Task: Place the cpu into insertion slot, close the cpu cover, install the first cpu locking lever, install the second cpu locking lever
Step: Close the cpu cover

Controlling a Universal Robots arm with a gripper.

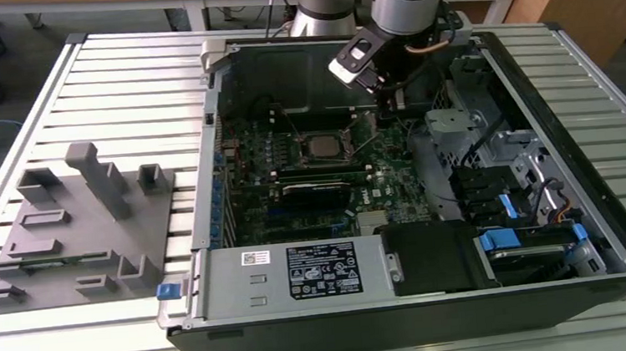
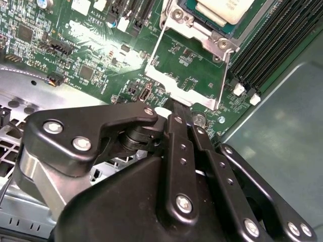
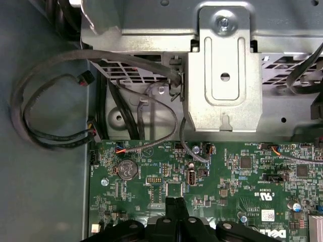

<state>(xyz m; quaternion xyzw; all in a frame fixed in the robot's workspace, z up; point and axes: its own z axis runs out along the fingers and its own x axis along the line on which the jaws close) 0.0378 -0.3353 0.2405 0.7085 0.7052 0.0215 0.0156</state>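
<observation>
Gripper (image 2: 185,115), fingers closed, at open cpu cover's (image 2: 166,83) free edge, 2 o'clock of seated cpu (image 1: 322,147) in exterior view; likely hazard: tip slips off, gouges board (image 2: 91,55)

The cpu (image 2: 222,9) has a pale, smooth metal top; beside it the cpu cover (image 2: 174,83) is thin shiny steel. The circuit board (image 2: 184,58) beneath looks glossy green, the gripper (image 2: 170,107) satin black.

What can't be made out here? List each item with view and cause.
- The cpu: cut by the second wrist view's edge.
- Whether the pincer touches the cpu cover: its own links block the second wrist view.
- The insertion slot: too small in the exterior view.
</observation>
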